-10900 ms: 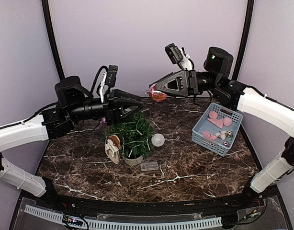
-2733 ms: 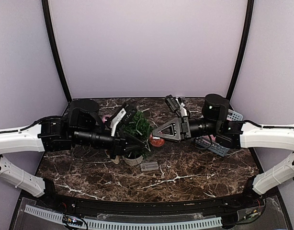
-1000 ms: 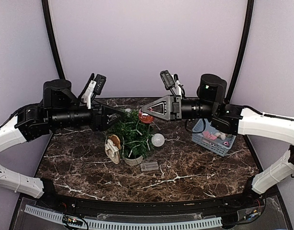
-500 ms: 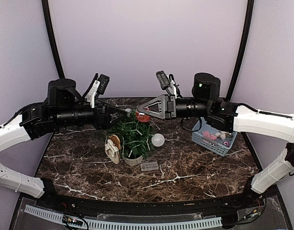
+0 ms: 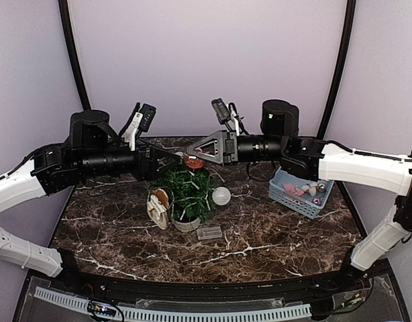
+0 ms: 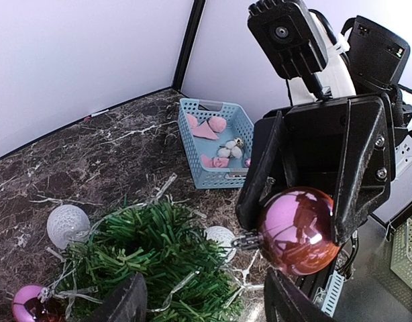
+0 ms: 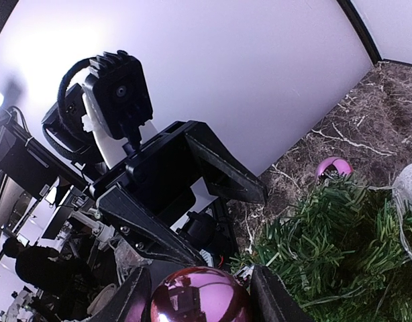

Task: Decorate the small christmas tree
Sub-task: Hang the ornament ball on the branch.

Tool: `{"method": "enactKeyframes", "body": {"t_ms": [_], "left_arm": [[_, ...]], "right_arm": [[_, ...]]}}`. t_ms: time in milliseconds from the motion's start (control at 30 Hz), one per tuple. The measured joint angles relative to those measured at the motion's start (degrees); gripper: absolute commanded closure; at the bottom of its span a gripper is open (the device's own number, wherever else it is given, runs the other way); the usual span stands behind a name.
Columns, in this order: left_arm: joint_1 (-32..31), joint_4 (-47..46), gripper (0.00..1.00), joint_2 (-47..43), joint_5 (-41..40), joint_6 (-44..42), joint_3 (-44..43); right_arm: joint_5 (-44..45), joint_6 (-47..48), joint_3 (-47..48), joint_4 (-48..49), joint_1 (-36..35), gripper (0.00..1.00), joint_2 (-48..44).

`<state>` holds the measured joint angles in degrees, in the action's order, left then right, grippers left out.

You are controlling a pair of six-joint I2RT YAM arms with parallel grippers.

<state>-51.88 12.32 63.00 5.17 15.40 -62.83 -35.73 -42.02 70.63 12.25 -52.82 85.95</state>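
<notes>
The right gripper [image 7: 200,298] is clamping a shiny pink bauble [image 6: 296,231] between its two fingers and holding it in the air just above the top of the small christmas tree [image 5: 186,193]. The tree is standing upright in its pale pot near the middle of the dark marble table [image 5: 112,228]. The left gripper [image 6: 206,298] is facing the bauble from the other side with its fingers spread wide and nothing between them. The bauble's little metal cap is pointing toward the left gripper, probably so that its hanger can be taken or steered onto a branch. Any loop or thread on the cap is too fine to make out. A blue basket [image 5: 286,191] with spare pink and silver ornaments is sitting well to the right of the tree. A white ball [image 5: 221,195] is resting beside the tree, and a second pink bauble [image 6: 28,302] is being cut off at the left wrist view's edge. The arms are hiding the treetop from above
</notes>
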Motion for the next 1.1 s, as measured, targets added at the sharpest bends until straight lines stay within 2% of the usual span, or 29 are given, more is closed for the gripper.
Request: {"method": "enactKeyframes", "body": {"t_ms": [167,433,1100], "left_arm": [[0.17,-0.33,0.37,0.66,0.11,0.00,0.00],[0.37,-0.63,0.46,3.32,0.11,-0.50,0.00],[0.61,-1.99,0.57,5.62,-1.01,-1.27,0.00]], "right_arm": [[0.92,0.33,1.09,-1.05,0.07,0.62,0.94],[2.51,0.81,1.38,-2.91,0.72,0.62,1.29],[3.56,-0.09,1.88,-2.89,1.95,0.62,2.38]]}}
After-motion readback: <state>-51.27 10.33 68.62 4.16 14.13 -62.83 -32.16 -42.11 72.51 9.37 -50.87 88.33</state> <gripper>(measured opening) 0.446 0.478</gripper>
